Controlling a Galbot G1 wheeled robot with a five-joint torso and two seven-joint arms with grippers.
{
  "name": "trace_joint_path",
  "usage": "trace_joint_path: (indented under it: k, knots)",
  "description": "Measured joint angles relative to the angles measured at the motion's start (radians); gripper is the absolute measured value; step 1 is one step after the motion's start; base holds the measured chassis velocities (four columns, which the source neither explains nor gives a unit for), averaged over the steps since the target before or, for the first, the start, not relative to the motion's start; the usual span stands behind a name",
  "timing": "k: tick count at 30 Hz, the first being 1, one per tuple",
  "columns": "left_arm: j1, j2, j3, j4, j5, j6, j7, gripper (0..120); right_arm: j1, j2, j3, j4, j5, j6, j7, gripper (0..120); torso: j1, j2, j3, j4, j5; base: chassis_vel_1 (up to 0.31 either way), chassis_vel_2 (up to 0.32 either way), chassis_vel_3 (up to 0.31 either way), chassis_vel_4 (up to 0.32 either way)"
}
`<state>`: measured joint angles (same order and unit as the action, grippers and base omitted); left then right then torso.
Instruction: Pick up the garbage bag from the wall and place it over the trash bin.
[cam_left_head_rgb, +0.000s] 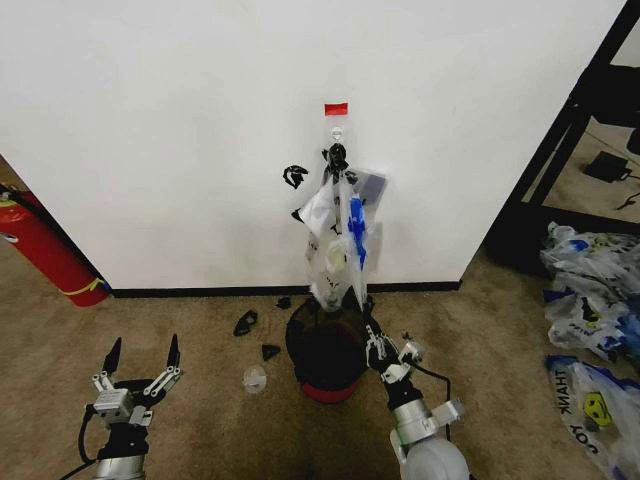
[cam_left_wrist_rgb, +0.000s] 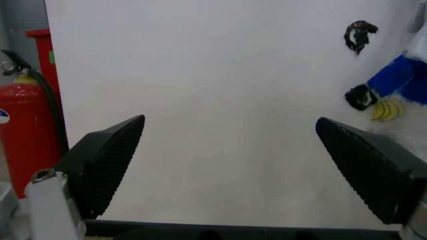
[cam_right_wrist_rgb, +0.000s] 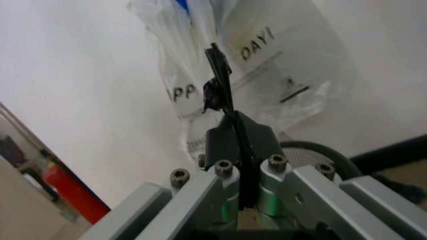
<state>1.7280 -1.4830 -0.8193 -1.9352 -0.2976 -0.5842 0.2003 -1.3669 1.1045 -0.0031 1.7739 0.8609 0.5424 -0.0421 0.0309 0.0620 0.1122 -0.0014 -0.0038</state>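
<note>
The garbage bag (cam_left_head_rgb: 342, 235), see-through plastic with blue patches and dark print, hangs from a small hook (cam_left_head_rgb: 337, 132) on the white wall (cam_left_head_rgb: 180, 130), below a red tape strip (cam_left_head_rgb: 336, 108). Its lower end dangles just above the trash bin (cam_left_head_rgb: 325, 350), a black mesh basket with a red base. My right gripper (cam_left_head_rgb: 372, 330) is at the bin's right rim, shut. In the right wrist view its closed tips (cam_right_wrist_rgb: 215, 65) point up in front of the bag (cam_right_wrist_rgb: 267, 65), over the bin rim (cam_right_wrist_rgb: 313, 150). My left gripper (cam_left_head_rgb: 140, 355) is open, low at the left; its wide-apart fingers (cam_left_wrist_rgb: 110, 165) face bare wall.
A red fire extinguisher (cam_left_head_rgb: 45, 250) stands at the far left by the wall. A black shelf frame (cam_left_head_rgb: 575, 130) and heaped printed bags (cam_left_head_rgb: 590, 300) fill the right side. Black scraps (cam_left_head_rgb: 245, 322) and a small clear piece (cam_left_head_rgb: 255, 378) lie on the carpet left of the bin.
</note>
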Motion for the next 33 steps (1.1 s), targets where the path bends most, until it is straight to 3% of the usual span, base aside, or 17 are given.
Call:
trace_joint_path:
  k: [14, 24, 29, 33]
  knots:
    - [-0.018, 0.017, 0.002, 0.005, -0.012, 0.011, 0.0, 100, -0.056, -0.008, 0.0, 0.01, -0.082, 0.026, 0.043, 0, 0.0, 0.0, 0.0, -0.0001, -0.0001, 0.0, 0.0, 0.0, 0.0]
    - [-0.1, 0.088, 0.055, -0.013, -0.015, 0.064, -0.008, 100, 0.112, 0.073, 0.069, -0.077, -0.076, 0.05, -0.023, 0, 0.0, 0.0, 0.0, 0.0003, 0.0, 0.0, 0.0, 0.0, 0.0]
    - [-0.221, 0.164, 0.161, -0.042, -0.072, 0.119, -0.01, 100, 0.212, 0.109, 0.085, -0.109, -0.079, 0.069, -0.183, 0, 0.0, 0.0, 0.0, -0.0004, -0.0002, 0.0, 0.0, 0.0, 0.0]
    - [-0.349, 0.247, 0.321, -0.045, -0.174, 0.185, -0.009, 100, 0.251, 0.138, 0.088, -0.147, -0.103, 0.085, -0.311, 0, 0.0, 0.0, 0.0, -0.0001, -0.0002, 0.0, 0.0, 0.0, 0.0]
